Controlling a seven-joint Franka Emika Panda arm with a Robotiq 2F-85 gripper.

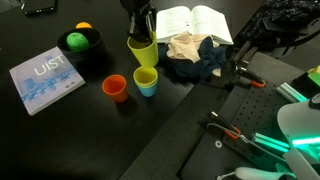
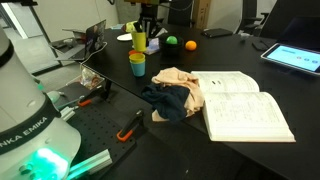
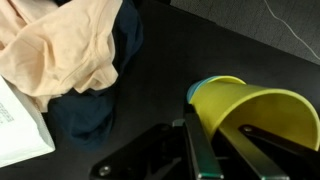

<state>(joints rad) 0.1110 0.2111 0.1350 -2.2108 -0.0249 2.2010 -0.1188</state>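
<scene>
The step in hand looks like carrying a cup that has already been gripped.

From the left of an exterior view, a closed blue book (image 1: 45,78) lies on the black tabletop (image 1: 70,135). Behind it is a dark bowl (image 1: 80,42) holding a green ball, with an orange ball beside it. Next come an orange cup (image 1: 115,87) and a blue cup (image 1: 146,82), standing upright and just apart. The yellow cup (image 1: 142,52) sits directly beyond the blue one, under the arm. It looks lifted clear of the tabletop, though I cannot tell whether it hangs over the blue cup or just behind it. Right of the cups is a heap of beige and dark blue cloth (image 1: 195,55), and past that an open book (image 1: 195,22).

The next move, as I judge it, calls for keeping the yellow cup level and well clear of the blue cup's rim and the cloth. Its thin wall could slip or buckle.

The tool (image 1: 141,30) is closed on the yellow cup. In the wrist view, one finger (image 3: 200,150) lies outside the cup's wall and the other reaches inside its mouth, pinching the rim. It touches nothing else.
</scene>
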